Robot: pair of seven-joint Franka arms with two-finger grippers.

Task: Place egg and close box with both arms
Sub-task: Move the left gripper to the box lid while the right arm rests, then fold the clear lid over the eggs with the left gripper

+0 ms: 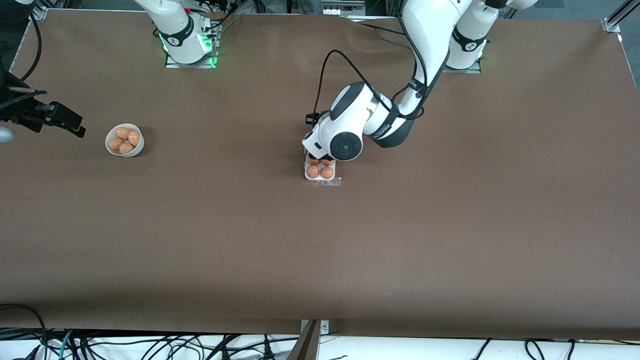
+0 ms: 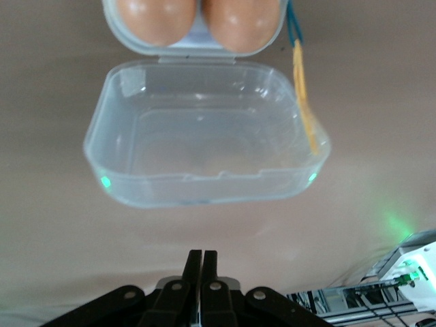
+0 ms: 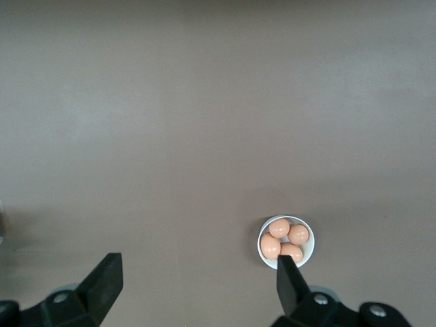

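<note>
Left gripper point(image 2: 201, 272) pinched shut, empty, hovering just beside the open clear lid point(image 2: 204, 146) of the box point(image 1: 321, 172) mid-desk; lid lies flat between gripper and tray. All four cells hold orange-brown eggs point(image 1: 313, 171). Right gripper point(image 3: 197, 283) wide open, empty, waiting near the egg bowl point(image 1: 124, 140).

no readable text, labels, brands or numbers anywhere except on the robot arms
</note>
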